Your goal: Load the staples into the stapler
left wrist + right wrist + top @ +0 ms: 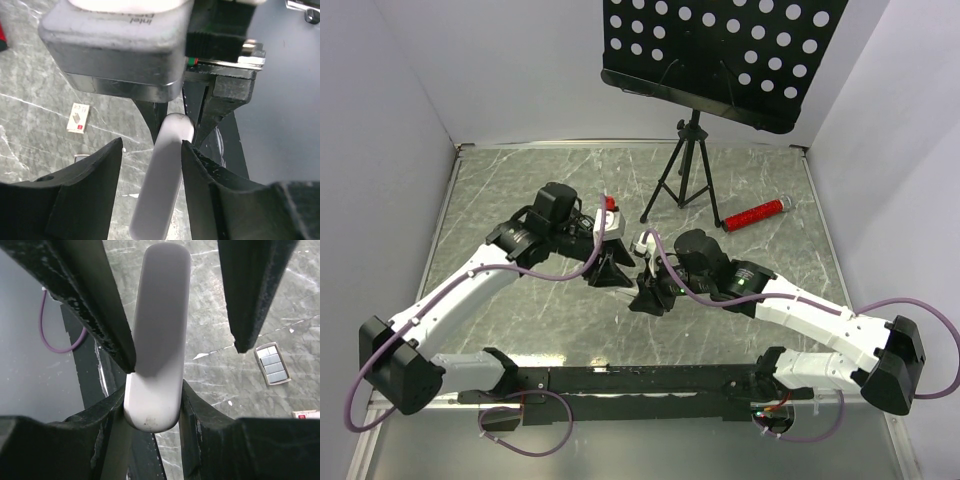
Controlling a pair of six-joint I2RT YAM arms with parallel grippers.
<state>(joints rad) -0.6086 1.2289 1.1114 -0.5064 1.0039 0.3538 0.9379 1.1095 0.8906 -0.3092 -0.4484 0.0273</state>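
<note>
Clamps near end of white stapler [160, 315] in right hand [155, 390], long axis pointing away from that wrist; straddles far end with left hand [152, 145], not closed. Leaves staples [272, 364] flat on worktop [215, 380], roughly parallel, apart.

stapler [159, 315]: white, elongated, one end pinched in right claw [152, 395]. staples [272, 364]: silvery-grey strip, flat on table, apart from stapler.
</note>
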